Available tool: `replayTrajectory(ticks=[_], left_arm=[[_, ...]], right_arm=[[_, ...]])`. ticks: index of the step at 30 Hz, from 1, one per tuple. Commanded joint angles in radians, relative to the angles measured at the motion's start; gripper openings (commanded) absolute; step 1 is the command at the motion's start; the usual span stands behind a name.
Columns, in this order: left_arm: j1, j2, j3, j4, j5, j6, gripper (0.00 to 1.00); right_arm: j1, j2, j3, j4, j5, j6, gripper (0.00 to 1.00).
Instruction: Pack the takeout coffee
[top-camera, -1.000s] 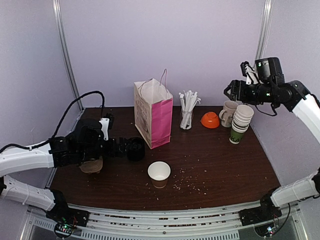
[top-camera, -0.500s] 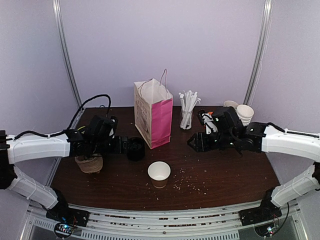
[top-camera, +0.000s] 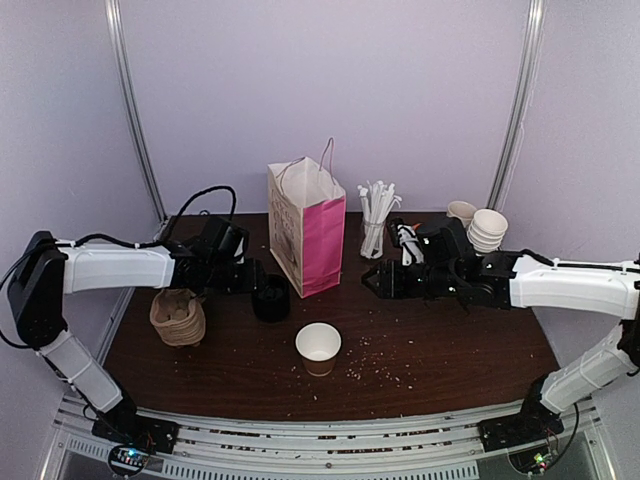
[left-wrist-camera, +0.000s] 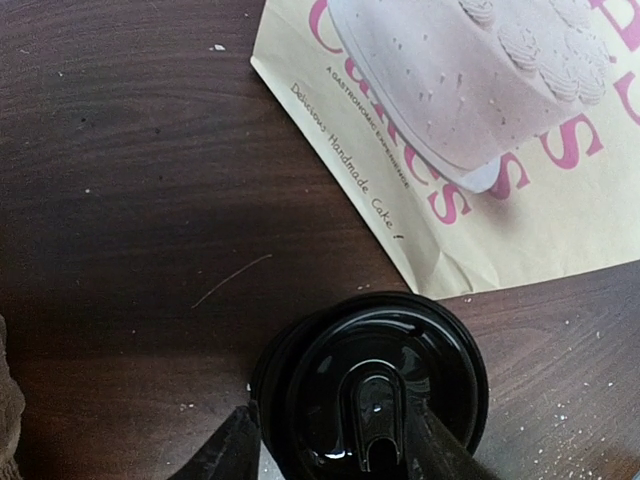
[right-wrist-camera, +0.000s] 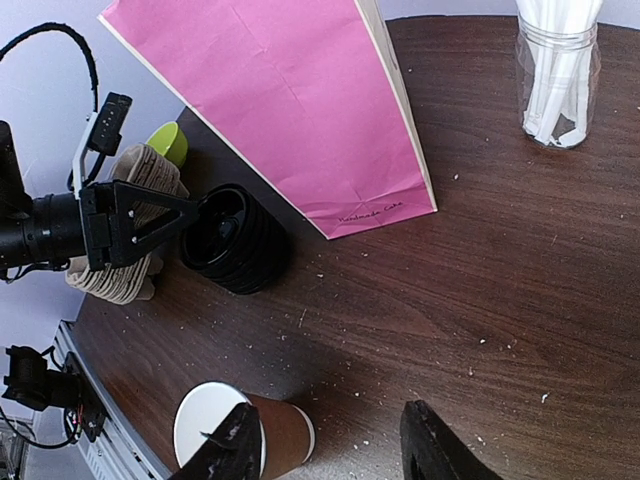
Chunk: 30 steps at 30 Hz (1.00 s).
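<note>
Two arms reach in over the table (top-camera: 450, 340). One brown cup (top-camera: 318, 348) stands upright and lidless, white inside, near the middle of the front edge, with crumbs scattered to its right. A stack of black lids (top-camera: 270, 298) sits left of centre, just beside the front left corner of a pink and cream paper bag (top-camera: 305, 225), which stands upright toward the back edge. The left gripper (left-wrist-camera: 332, 430) is down at that stack, its fingers half spread at the near rim of the top lid; whether they pinch it I cannot tell. The right gripper (right-wrist-camera: 328, 420) hangs above the table to the right of the bag, jaws apart with nothing between them. A pulp cup carrier (top-camera: 178, 318) rests near the left edge. A jar of straws (top-camera: 373, 235) stands just right of the bag, and stacked white cups (top-camera: 487, 232) stand in the back right corner.
</note>
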Motion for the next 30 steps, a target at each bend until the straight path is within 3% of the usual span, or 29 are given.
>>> replayTrajectory(ticks=[1, 20, 30], left_arm=[[0.001, 0.022, 0.015, 0.017, 0.034, 0.025, 0.51], [-0.037, 0.004, -0.079, 0.084, 0.157, 0.013, 0.17], [-0.109, -0.030, -0.100, 0.102, 0.195, 0.001, 0.13]], right_arm=[[0.007, 0.012, 0.007, 0.019, -0.014, 0.012, 0.49], [0.027, 0.142, 0.078, 0.045, -0.113, 0.092, 0.47], [0.054, 0.261, 0.176, 0.011, -0.141, 0.127, 0.47]])
